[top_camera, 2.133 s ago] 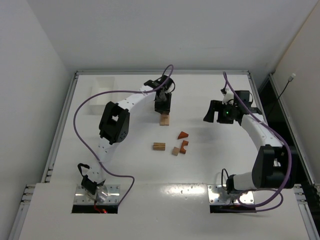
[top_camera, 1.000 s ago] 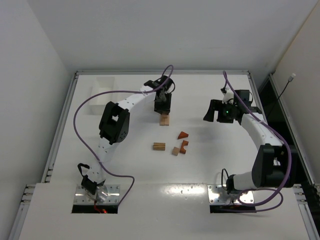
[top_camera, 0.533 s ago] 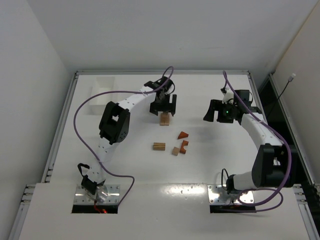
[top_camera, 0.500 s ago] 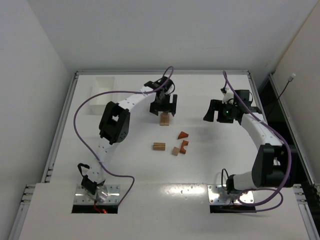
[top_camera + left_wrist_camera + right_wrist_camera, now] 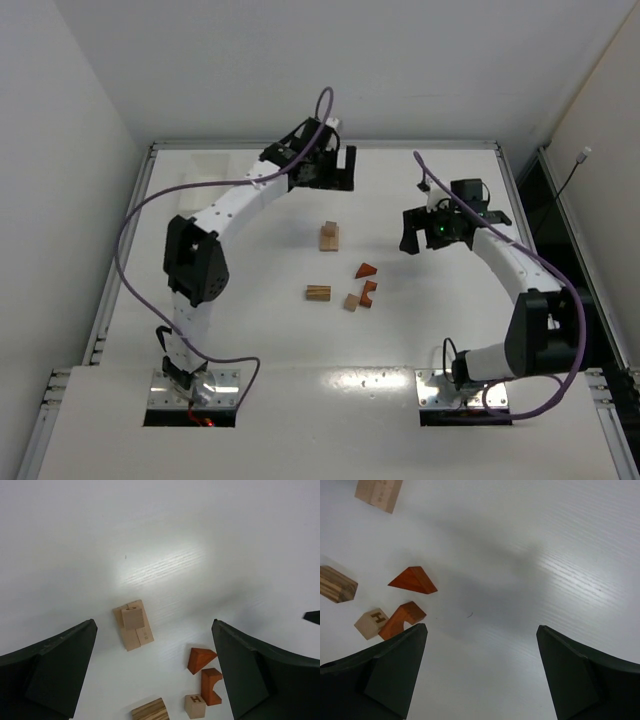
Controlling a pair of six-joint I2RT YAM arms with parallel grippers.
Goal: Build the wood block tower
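Your right wrist camera crops the tower (image 5: 377, 492) at the frame's top edge and the striped bar (image 5: 335, 584) at its left, and from overhead you cannot count the tower's pieces. It stands mid-table (image 5: 250, 320), just beyond the four loose wood blocks (image 5: 352, 288). Your left gripper (image 5: 335, 172) hangs over the far side of the table with jaws spread wide and empty, while your right gripper (image 5: 428, 235) hovers right of the tower, jaws likewise apart and touching nothing.
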